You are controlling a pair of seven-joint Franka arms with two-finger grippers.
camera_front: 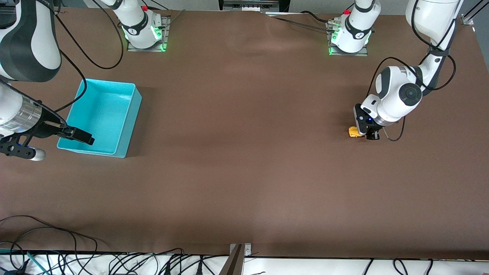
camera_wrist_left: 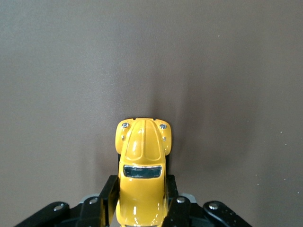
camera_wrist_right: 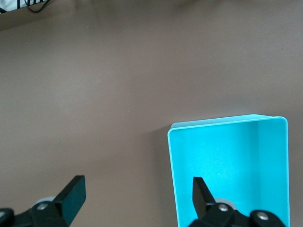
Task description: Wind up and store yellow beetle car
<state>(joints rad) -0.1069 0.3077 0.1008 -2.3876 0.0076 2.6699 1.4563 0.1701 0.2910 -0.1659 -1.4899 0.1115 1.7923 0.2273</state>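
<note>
I see the left gripper [camera_front: 367, 134] at right of frame, jaws closed on the yellow beetle car [camera_front: 355, 132] on the surface. The right gripper [camera_wrist_right: 137, 194] hovers wide open over the turquoise bin [camera_front: 130, 114] (nothing inside).

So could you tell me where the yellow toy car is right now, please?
The yellow toy car sits on the table at the left arm's end, clamped between the left gripper fingers, well away from the turquoise bin.
</note>
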